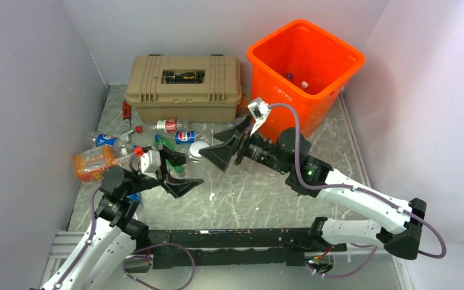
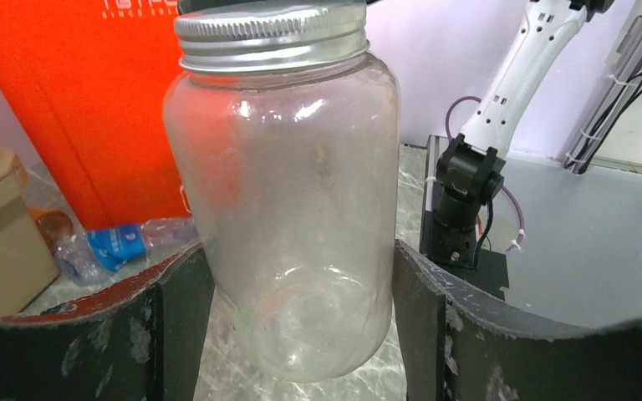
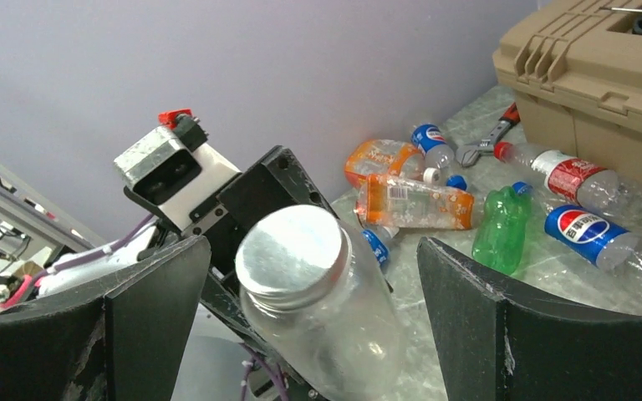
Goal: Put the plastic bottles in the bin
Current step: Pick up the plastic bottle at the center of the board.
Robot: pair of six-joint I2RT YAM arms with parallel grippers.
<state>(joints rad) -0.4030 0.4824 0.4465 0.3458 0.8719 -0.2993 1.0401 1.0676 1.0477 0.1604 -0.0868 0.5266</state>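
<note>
Left pincer: pinching the sides of a clear round jar with a silver screw lid.
Right pincer: spread wide, flanking the lid without touching it.
Crushed clear plastic bottles: on the table beyond the right pincer.
Tall bright orange plastic bin: behind the right pincer.

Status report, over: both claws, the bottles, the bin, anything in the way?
Left claw shut on clear jar. Right claw open at the jar, not touching. Most plastic bottles on table by toolbox; two visible in bin.
</note>
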